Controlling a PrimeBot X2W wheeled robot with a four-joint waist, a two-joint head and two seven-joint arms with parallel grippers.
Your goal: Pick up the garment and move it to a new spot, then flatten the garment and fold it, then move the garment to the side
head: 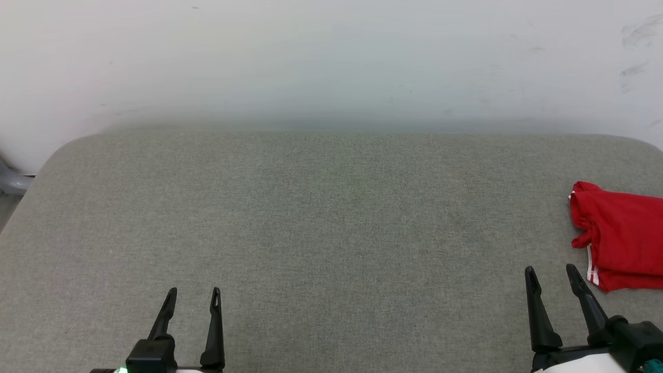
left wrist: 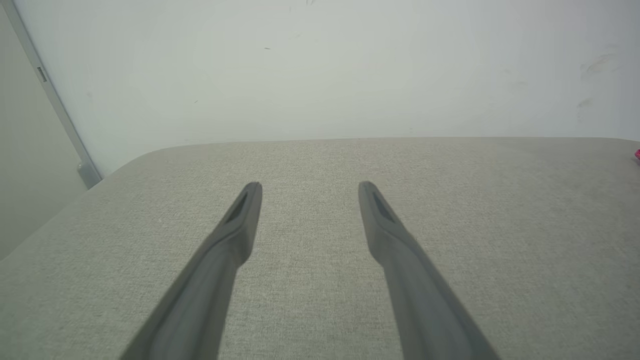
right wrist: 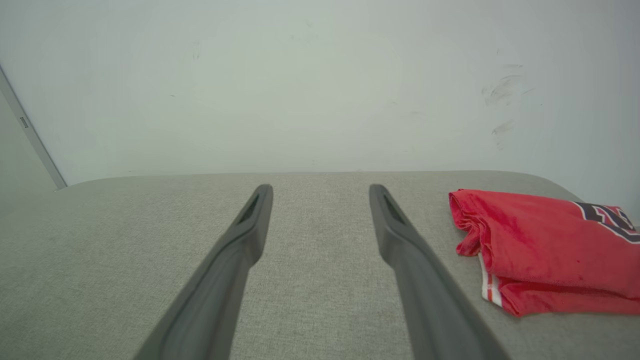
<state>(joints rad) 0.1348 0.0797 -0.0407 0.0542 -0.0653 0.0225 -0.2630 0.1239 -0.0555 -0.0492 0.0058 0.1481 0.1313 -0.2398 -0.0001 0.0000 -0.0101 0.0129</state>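
Observation:
The garment is a red shirt folded into a compact bundle at the far right of the grey fabric surface, cut off by the head view's right edge. In the right wrist view the garment shows red-white striped trim and a bit of dark lettering at its right end. My right gripper stands open just left of and nearer than the garment, apart from it, nothing between its fingers. At the lower left my left gripper is open and empty, far from the shirt; its fingers hover over bare fabric.
The grey fabric surface has rounded far corners and ends at a pale wall behind. A grey metal frame piece shows past the left corner. Wide free room lies across the middle and left.

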